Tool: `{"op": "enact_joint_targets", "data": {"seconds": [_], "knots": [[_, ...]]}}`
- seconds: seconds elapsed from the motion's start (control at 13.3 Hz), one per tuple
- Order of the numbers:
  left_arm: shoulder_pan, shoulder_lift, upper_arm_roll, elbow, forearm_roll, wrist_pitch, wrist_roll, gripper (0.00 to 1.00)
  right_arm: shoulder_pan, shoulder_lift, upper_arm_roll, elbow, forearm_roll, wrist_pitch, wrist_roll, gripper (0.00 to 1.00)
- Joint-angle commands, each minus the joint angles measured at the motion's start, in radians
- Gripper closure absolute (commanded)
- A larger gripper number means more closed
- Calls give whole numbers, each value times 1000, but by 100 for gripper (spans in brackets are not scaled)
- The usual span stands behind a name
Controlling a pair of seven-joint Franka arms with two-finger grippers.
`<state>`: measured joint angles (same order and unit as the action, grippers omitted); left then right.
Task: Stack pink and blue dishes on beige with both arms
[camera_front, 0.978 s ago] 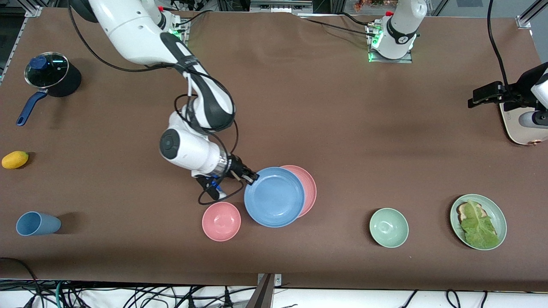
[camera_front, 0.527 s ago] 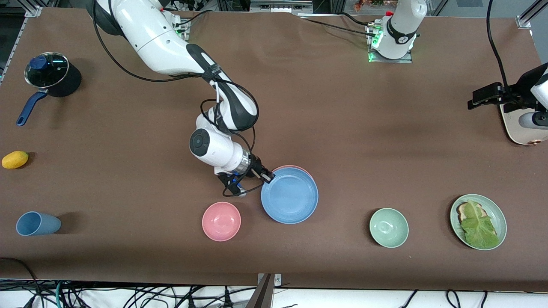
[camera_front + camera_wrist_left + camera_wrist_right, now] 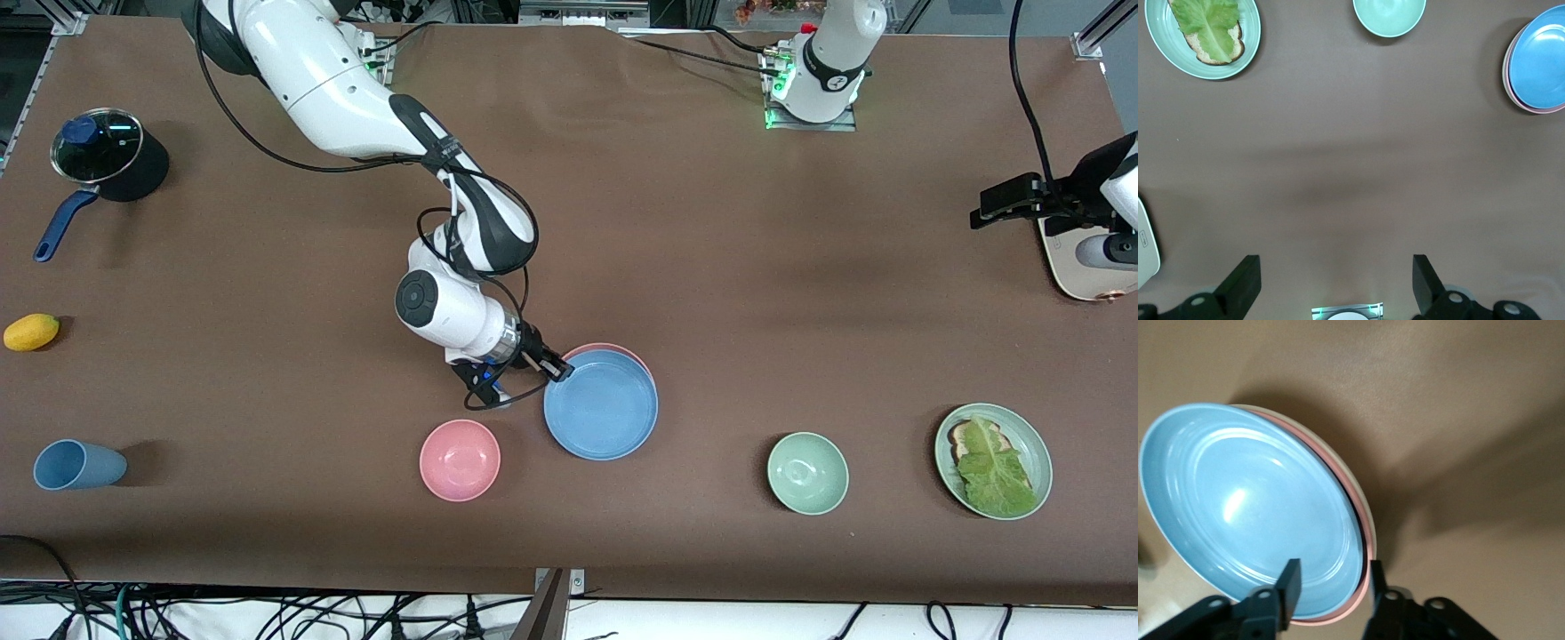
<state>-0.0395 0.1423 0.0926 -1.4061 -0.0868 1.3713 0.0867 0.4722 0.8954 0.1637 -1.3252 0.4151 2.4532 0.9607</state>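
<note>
The blue plate [image 3: 602, 404] lies on the pink plate [image 3: 613, 348], whose rim shows as a thin crescent. In the right wrist view the blue plate [image 3: 1251, 500] tops the pink plate [image 3: 1331, 619], and the pale rim of the beige plate [image 3: 1353, 483] shows beneath. My right gripper [image 3: 560, 367] is at the stack's edge toward the right arm's end. It [image 3: 1333, 577] is open: one finger stands over the blue plate and the other outside the rims. My left gripper [image 3: 987, 209] waits open over the table by the toaster, with nothing between the fingers of that gripper [image 3: 1336, 283].
A pink bowl [image 3: 460, 460] sits close to the stack, nearer the front camera. A green bowl [image 3: 807, 473] and a green plate [image 3: 1040, 449] with lettuce on toast lie toward the left arm's end. A blue cup [image 3: 78, 465], a yellow fruit [image 3: 31, 332] and a lidded pot [image 3: 108, 156] are at the right arm's end.
My right arm carried the blue plate toward the left arm's end until it covered the pink plate, set it down, and its jaws have opened off the rim. The left arm has not moved.
</note>
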Motion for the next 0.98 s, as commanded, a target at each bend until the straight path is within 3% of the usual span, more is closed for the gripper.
{"op": "enact_joint_targets", "data": {"seconds": [0.0,0.23,0.38,0.9], "knots": [[-3,-4,-4,-4,33,9,22,0,3,-68,-62,12,-80,-158,-3,0],[-3,-4,-4,-4,33,9,22,0,0,-160,-127,11,-202,-342,-26,0],[-5,-4,-4,-4,32,9,22,0,0,-216,-191,11,-213,-480,-179,0],[-5,-3,-7,-2,32,9,22,0,0,-426,-562,14,-210,-980,-814,0]]}}
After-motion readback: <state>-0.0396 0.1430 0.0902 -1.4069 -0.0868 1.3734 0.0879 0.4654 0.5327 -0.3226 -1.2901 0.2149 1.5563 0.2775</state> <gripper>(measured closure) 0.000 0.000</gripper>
